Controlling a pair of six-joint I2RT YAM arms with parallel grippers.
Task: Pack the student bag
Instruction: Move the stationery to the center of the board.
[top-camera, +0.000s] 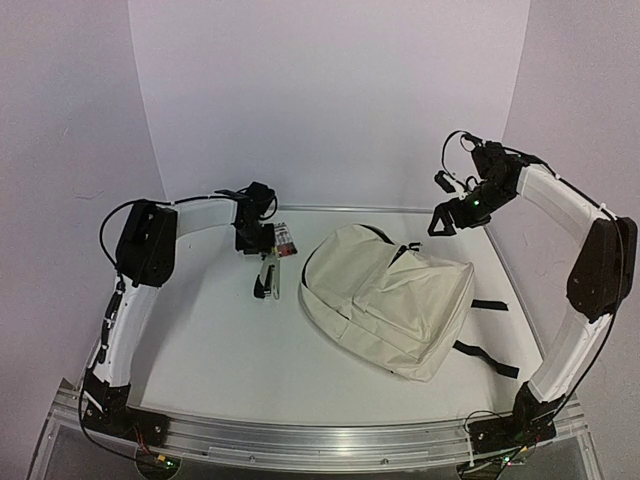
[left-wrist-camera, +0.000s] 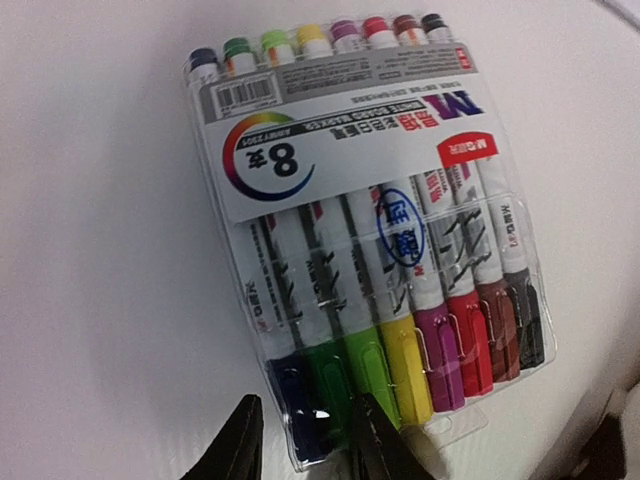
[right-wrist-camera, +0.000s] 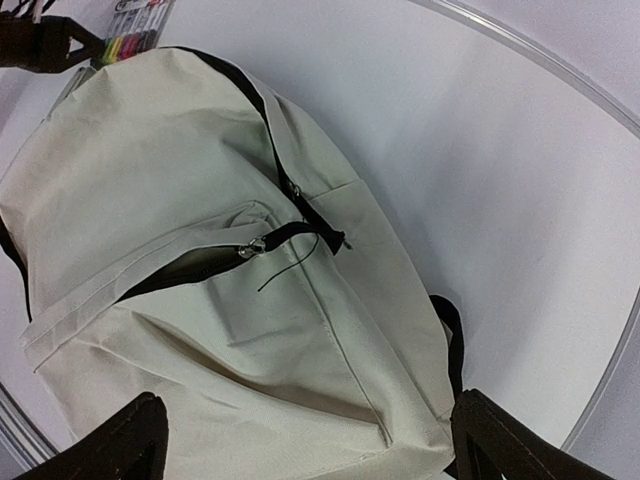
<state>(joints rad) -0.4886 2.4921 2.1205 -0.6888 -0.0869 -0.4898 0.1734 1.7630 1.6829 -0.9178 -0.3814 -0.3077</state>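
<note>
Your left gripper (left-wrist-camera: 305, 432) straddles one bottom corner of the marker pack (left-wrist-camera: 365, 230), but I cannot tell whether it bites yet. A corner hold on slick plastic may let the pack swing or slip as you lift. The student bag (top-camera: 385, 300) lies flat mid-table, right of the pack, its zip (right-wrist-camera: 200, 262) gaping only a slit (a likely snag). Your right gripper (right-wrist-camera: 308, 398) hangs wide open above it. Bare table (top-camera: 220, 340) separates pack and bag, and the back wall (top-camera: 330, 100) stands close behind.
</note>
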